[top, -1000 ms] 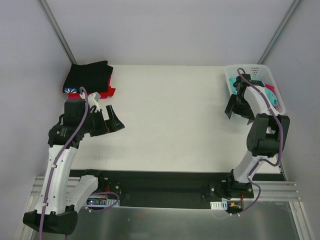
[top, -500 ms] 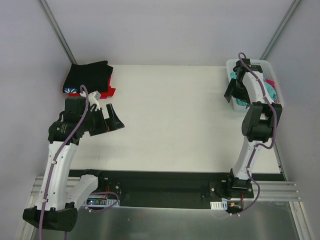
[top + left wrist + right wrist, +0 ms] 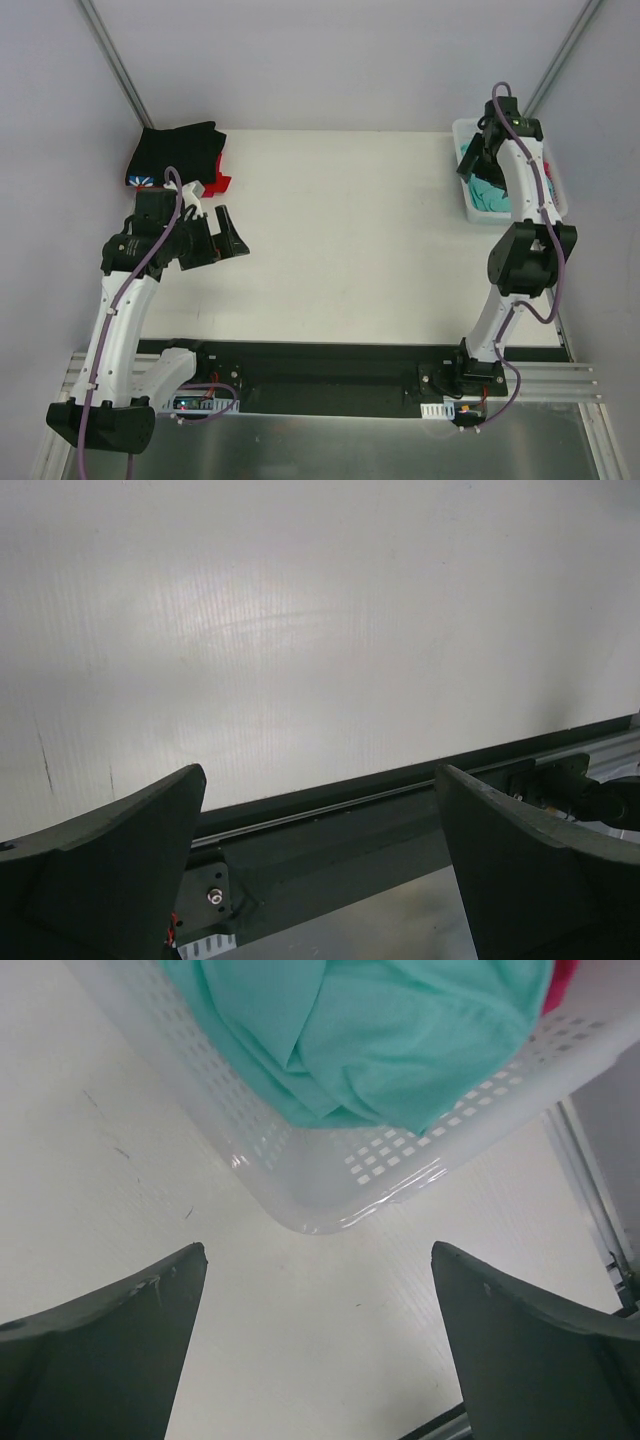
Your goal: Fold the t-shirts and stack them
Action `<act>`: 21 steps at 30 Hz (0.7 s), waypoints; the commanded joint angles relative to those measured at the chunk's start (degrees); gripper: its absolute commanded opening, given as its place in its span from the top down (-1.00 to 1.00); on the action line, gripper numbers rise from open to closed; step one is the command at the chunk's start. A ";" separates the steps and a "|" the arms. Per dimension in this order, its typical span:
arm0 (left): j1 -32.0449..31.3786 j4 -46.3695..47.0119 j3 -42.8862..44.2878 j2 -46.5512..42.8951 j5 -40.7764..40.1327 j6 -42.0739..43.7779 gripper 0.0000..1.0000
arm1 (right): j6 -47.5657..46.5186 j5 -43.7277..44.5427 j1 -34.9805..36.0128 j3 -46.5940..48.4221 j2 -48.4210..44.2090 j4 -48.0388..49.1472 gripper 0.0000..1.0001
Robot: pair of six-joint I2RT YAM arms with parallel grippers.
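- Two shirts lie stacked and apparently folded at the upper left of the overhead view: a black cloth t-shirt [image 3: 178, 150] on top of a red cloth t-shirt [image 3: 218, 184], whose edge shows beneath it.
- Two more wait unfolded at the upper right. A crumpled teal-green cloth t-shirt [image 3: 380, 1030] is heaped in the white plastic lattice basket [image 3: 330, 1175], and a sliver of magenta-pink cloth t-shirt [image 3: 565, 975] shows at the top right corner of the right wrist view.
- Right gripper [image 3: 318, 1255] hangs over the basket's corner, jaws spread wide and holding nothing.
- Left gripper [image 3: 222, 242] hovers at the left over the bare white table [image 3: 340, 230], near the stack, jaws also wide and empty.
- Step in hand, as I judge it: fetching the third shirt — about half the job looks done.
- Next move calls for the right gripper to shift over the teal cloth, drop in, pinch a fold, and lift it clear of the rim onto the table.
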 commanded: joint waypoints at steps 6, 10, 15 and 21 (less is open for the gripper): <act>-0.54 1.14 1.47 0.62 0.74 0.61 -0.98 | -0.77 18.79 -3.32 7.06 7.21 11.87 -0.98; -0.54 0.88 1.47 -0.34 1.27 0.96 -0.98 | -5.07 15.91 -5.78 14.02 14.44 13.81 -0.98; -0.54 0.61 1.73 0.18 1.97 1.13 -0.98 | -6.94 12.20 -7.71 15.53 18.84 16.27 -0.98; -0.54 0.61 2.87 2.29 2.68 0.96 -0.98 | -3.51 9.21 -9.03 13.42 22.27 14.87 -0.66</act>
